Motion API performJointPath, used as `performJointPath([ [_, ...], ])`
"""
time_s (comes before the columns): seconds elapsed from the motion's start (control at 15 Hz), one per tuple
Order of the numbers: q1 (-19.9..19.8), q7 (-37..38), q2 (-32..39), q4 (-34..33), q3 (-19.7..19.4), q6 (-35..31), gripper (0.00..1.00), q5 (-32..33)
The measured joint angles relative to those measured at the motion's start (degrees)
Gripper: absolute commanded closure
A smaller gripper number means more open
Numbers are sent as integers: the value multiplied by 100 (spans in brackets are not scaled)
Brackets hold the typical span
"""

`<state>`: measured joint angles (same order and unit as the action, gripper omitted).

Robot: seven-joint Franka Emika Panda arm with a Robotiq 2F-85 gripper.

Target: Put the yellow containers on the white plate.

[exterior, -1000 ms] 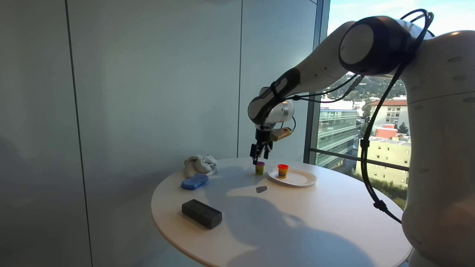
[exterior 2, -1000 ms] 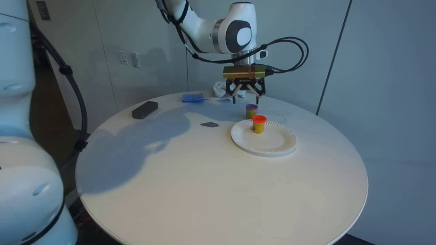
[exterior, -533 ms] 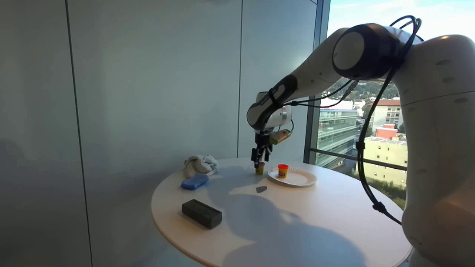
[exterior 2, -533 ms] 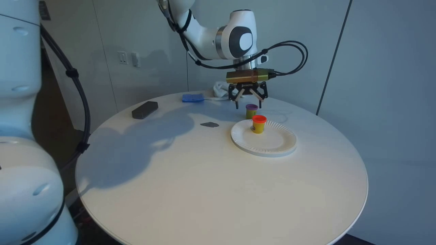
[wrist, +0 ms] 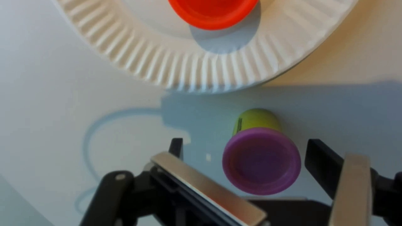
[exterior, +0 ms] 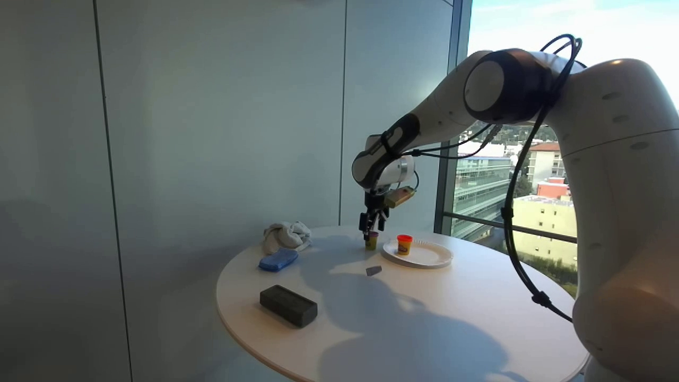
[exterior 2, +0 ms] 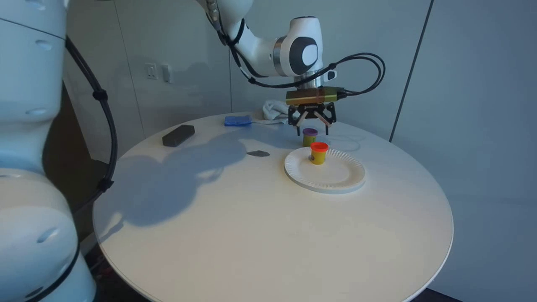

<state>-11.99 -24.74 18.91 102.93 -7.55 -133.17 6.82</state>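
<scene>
A yellow container with a purple lid (wrist: 261, 161) stands upright on the table beside the plate; it also shows in both exterior views (exterior: 371, 244) (exterior 2: 309, 140). My gripper (wrist: 245, 149) is open and empty. In the wrist view the purple lid lies between the spread fingers, closer to the right one, with a gap on each side. In the exterior views the gripper (exterior: 373, 229) (exterior 2: 313, 130) points down with its fingertips near lid height. A yellow container with a red lid (exterior 2: 319, 156) stands upright on the white plate (exterior 2: 335, 176); the wrist view cuts it off (wrist: 216, 12).
A dark grey block (exterior: 288, 306), a blue item (exterior: 278, 260) and a crumpled whitish cloth (exterior: 286, 237) lie on the round white table (exterior 2: 272, 243). A small flat grey piece (exterior 2: 258, 153) lies near the plate. A wall stands behind the table.
My gripper has come down toward the purple-lidded container and shifted to the right in an exterior view. It stays open. The containers and the plate have not moved.
</scene>
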Motion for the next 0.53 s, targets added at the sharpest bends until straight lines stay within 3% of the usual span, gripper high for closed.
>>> performJointPath([
  [0.4, -90, -81, 208, -314, 66, 19, 71, -66],
  [0.53, -94, -108, 218, -357, 104, 33, 72, -97],
])
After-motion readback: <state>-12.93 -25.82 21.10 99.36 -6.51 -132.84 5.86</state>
